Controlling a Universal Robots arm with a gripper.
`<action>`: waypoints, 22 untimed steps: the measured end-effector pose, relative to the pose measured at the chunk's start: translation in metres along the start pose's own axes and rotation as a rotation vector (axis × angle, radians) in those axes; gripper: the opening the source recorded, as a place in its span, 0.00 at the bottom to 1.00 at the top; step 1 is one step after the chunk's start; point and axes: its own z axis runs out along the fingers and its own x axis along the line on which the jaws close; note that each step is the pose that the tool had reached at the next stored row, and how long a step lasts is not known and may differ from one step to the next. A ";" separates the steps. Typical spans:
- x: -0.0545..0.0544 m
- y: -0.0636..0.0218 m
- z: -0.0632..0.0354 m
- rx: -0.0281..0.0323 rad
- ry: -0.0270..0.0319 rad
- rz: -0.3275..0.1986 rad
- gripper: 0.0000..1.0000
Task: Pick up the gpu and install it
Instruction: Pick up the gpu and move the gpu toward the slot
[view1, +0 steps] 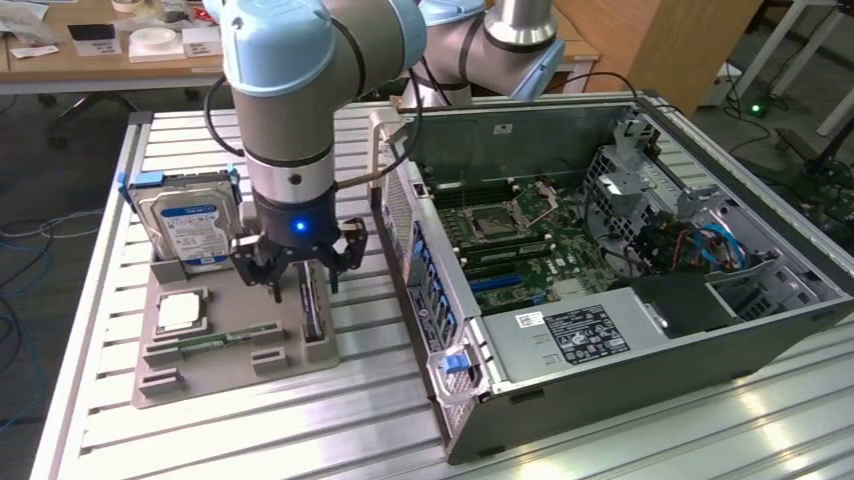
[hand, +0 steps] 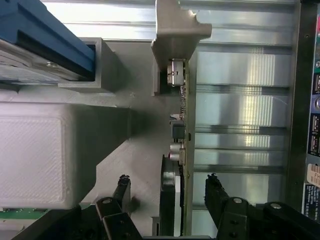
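The open computer case (view1: 667, 395) sat nearest on the desk (view1: 267, 440), the grey parts holder (view1: 214, 375) beside it at the exterior view's left. The gpu (hand: 170, 200) stood on edge in the holder's slot. The pincer (view1: 304, 288) hung directly above, spread wide and empty, one finger to each face, the card's long axis running between them.

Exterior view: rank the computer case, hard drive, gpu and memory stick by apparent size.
1. computer case
2. hard drive
3. gpu and memory stick: these look alike because the gpu stands edge-on, so I have not ranked them.
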 end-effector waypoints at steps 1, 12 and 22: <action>0.000 0.0000 0.0014 -0.0001 -0.0001 0.001 0.71; 0.000 -0.0001 0.0066 0.0000 0.0000 0.005 0.71; 0.000 -0.0001 0.0068 -0.0001 -0.0002 0.005 0.50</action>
